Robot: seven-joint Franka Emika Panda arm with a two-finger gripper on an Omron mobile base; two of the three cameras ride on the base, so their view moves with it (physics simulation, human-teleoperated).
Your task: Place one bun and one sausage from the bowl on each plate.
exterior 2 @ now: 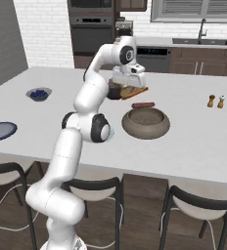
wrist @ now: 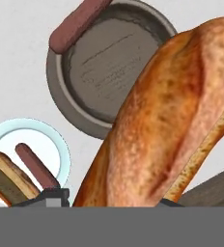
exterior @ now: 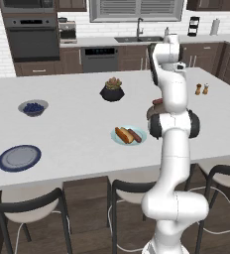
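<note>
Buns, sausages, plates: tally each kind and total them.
Buns: 2, held bun, plated bun
Sausages: 2, rim sausage, plated sausage
Plates: 2, teal plate, blue-rimmed plate
Total: 6

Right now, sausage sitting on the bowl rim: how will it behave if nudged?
The sausage is a smooth cylinder, so it probably rolls. It lies across the rim of the bowl, partly overhanging, so it could tip inside or onto the counter. It looks stiff and light, likely shifting easily.
</note>
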